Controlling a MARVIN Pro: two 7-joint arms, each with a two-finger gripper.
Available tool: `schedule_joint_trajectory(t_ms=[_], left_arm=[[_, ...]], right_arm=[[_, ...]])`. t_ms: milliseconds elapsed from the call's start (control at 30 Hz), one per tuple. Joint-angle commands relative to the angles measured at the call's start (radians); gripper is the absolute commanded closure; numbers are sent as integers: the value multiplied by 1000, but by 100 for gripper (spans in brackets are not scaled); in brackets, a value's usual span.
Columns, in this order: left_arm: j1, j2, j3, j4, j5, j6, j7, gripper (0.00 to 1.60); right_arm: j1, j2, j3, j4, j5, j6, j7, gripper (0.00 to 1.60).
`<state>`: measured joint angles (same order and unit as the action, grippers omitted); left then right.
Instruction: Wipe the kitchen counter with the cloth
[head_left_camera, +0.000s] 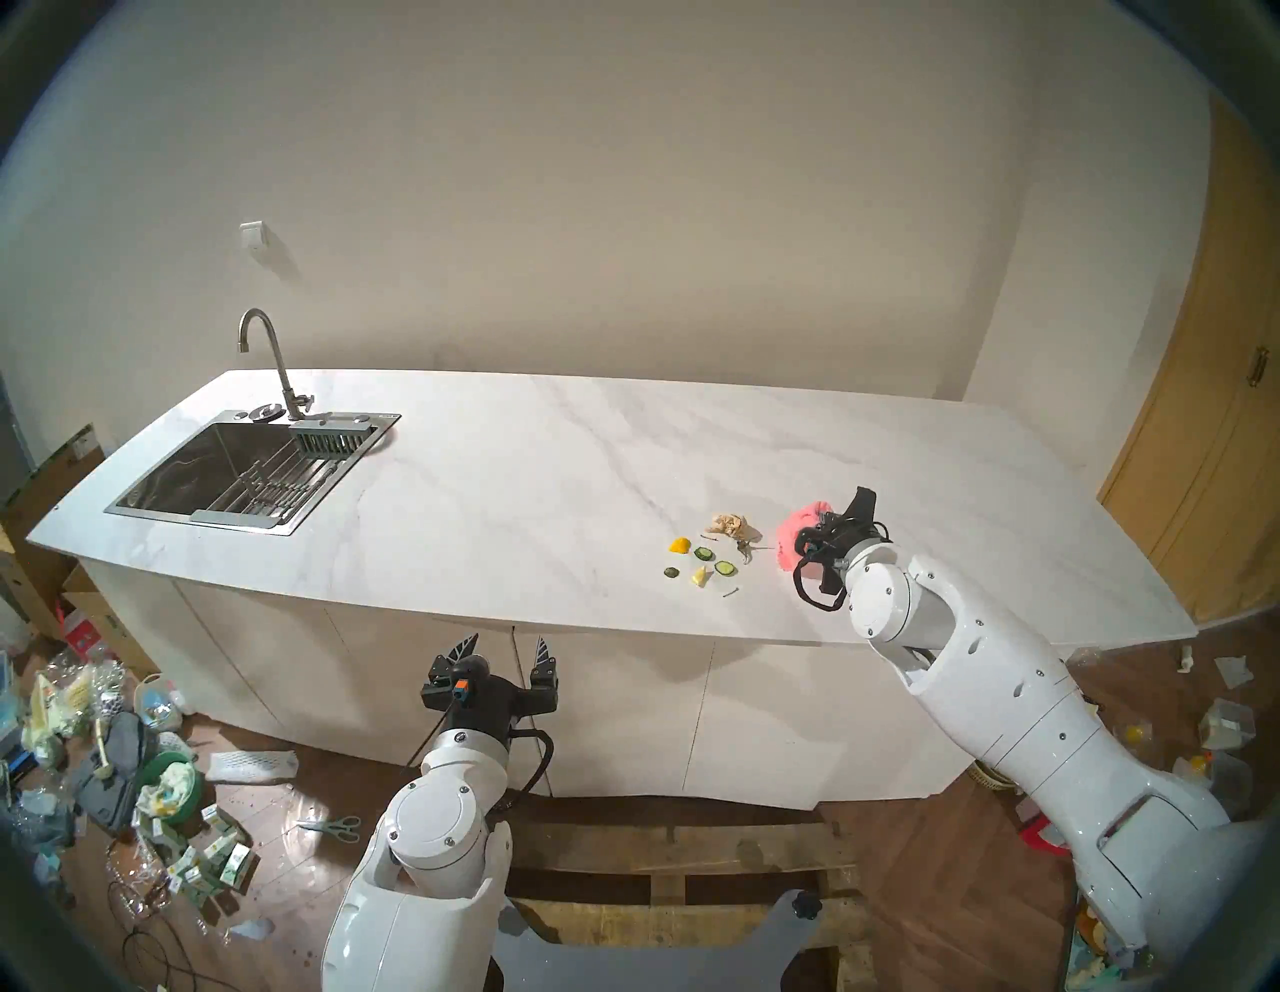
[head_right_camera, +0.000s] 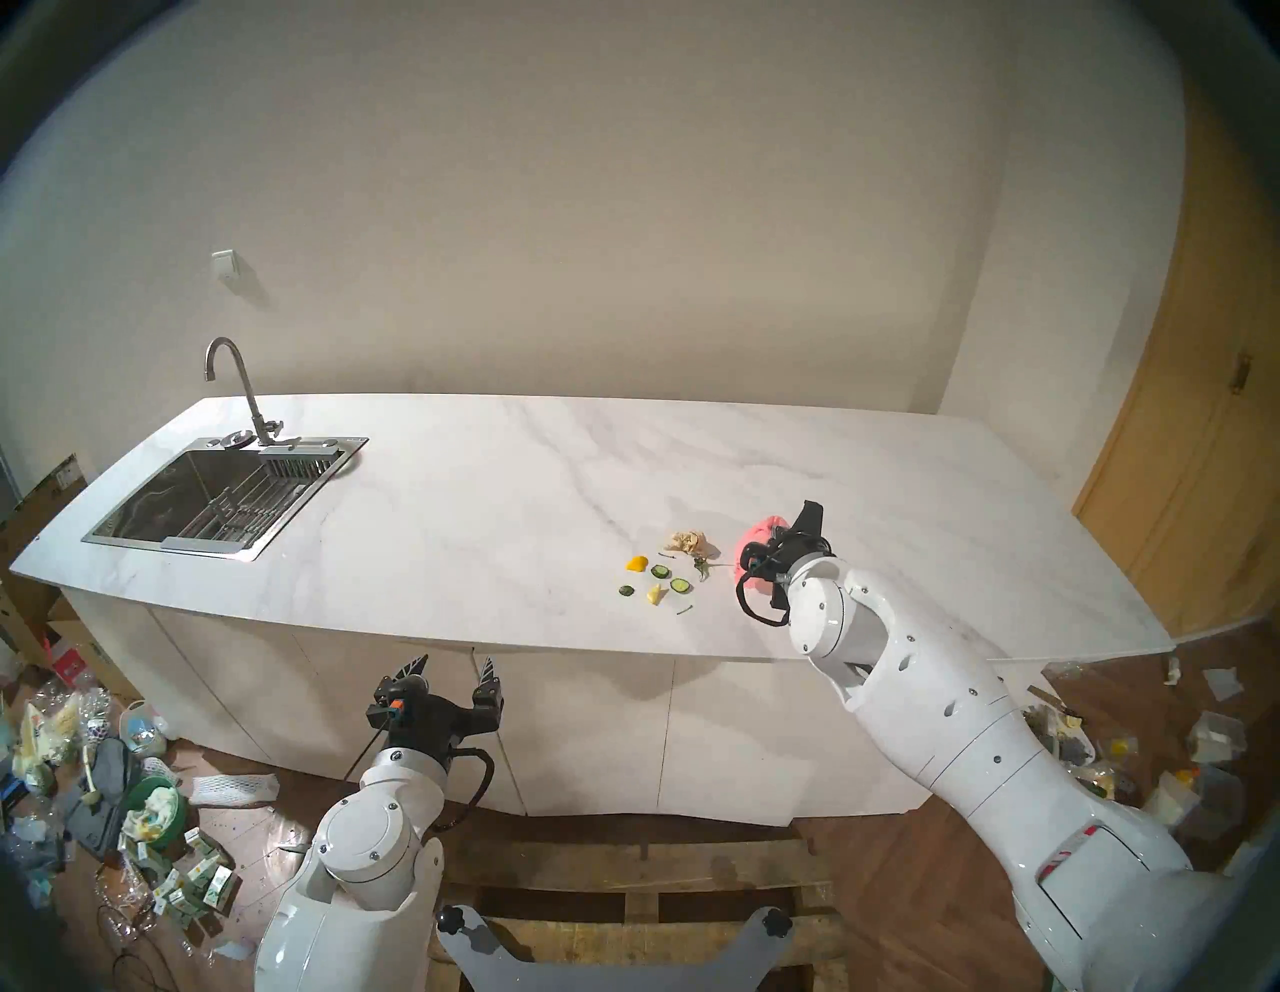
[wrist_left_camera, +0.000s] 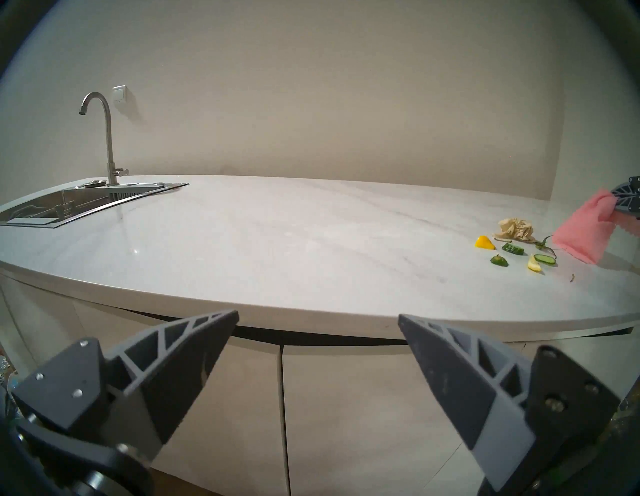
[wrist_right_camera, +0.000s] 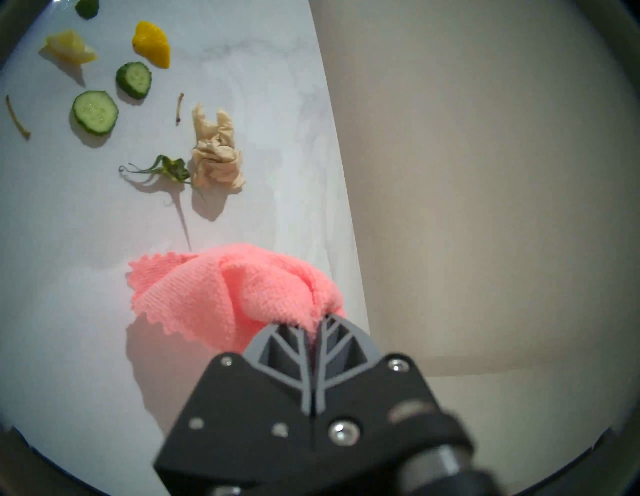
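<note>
Your right gripper has its jaws pinched together on one bunched corner of the cloth, and the rest of it drapes ahead of the tips, down towards the kitchen counter. To wipe well, I'd lower until the loose fold lies flat on the slab, then sweep it towards the scraps that sit just beyond the jaws: the beige paper wad, the wilted stem and the cucumber slices (keep the fingertips themselves off the marble). Drag, don't dab, so the bits gather ahead of the fabric. The cloth is salmon-pink, soft, knitted-looking, with zigzag edges. Your left gripper waits in front of the counter's front edge, jaws apart and empty.
</note>
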<state>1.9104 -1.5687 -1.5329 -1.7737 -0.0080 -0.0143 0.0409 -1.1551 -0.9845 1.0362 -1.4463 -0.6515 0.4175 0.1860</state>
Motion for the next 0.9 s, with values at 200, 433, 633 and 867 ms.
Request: schedule_joint_trajectory(t_ms=[200, 433, 633, 867], left_arm=[[-4, 2, 2, -29, -3, -5, -7, 0], [-4, 2, 2, -28, -2, -6, -6, 0], [-5, 2, 2, -27, -2, -6, -5, 0], [-5, 2, 3, -27, -2, -6, -5, 0]], right_arm=[[38, -114, -35, 65, -6, 59, -9, 160], [81, -165, -62, 129, -11, 63, -12, 160], [129, -218, -83, 195, -14, 62, -9, 160], [193, -293, -89, 302, -5, 64, -12, 160]])
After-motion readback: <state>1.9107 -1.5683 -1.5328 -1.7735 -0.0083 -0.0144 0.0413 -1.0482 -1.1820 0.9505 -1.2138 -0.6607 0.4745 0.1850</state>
